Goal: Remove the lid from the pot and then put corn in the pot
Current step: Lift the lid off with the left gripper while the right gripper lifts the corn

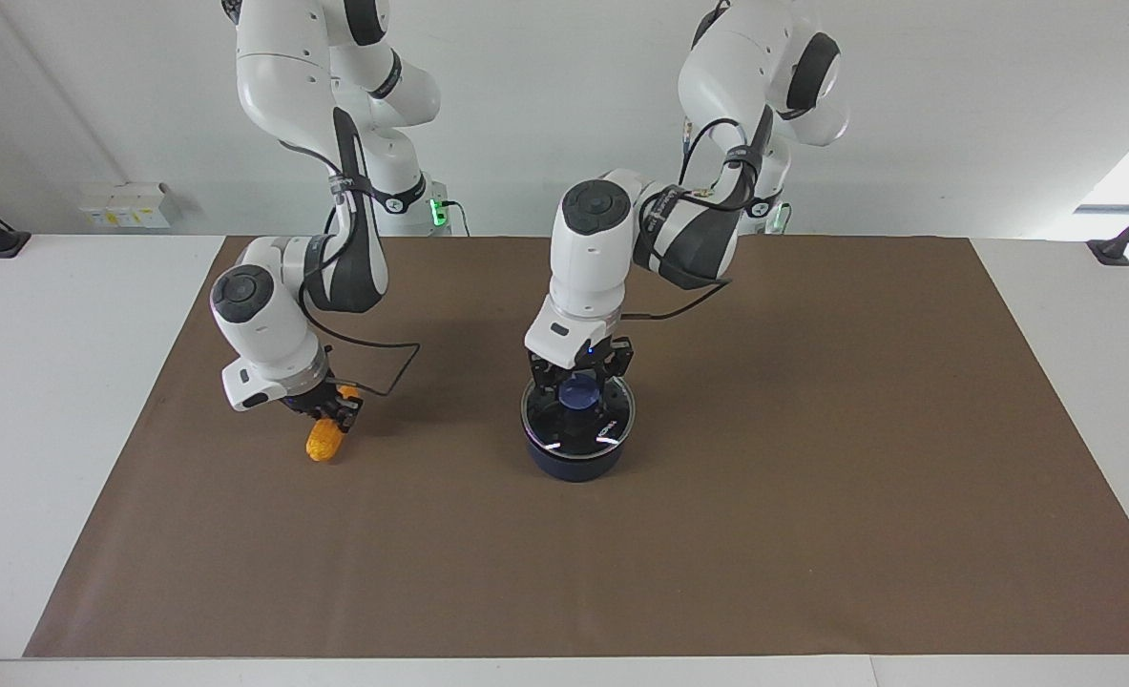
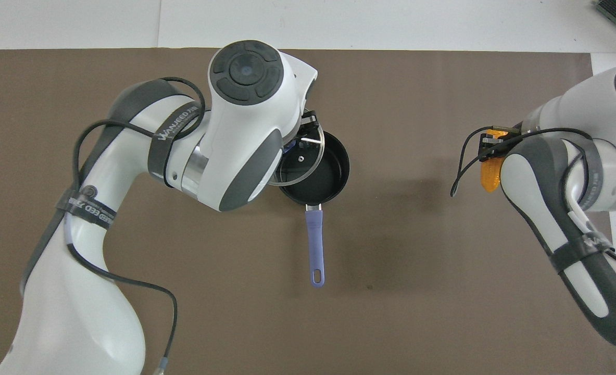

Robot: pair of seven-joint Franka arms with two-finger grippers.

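glass lid (image 1: 578,412) in left jaws (lifted)

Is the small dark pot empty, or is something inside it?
Empty: the small dark pot shows only bare black inside where the clear glass lid leaves it uncovered.

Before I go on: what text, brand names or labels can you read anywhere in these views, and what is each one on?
"WANJEED": black strap round the left arm's forearm, overhead view.
"...EED", partly hidden: second black strap lower on that arm.
White mark on the lid: too small to read.
Strap on the right arm: lettering unreadable.
Pot, corn: no text.
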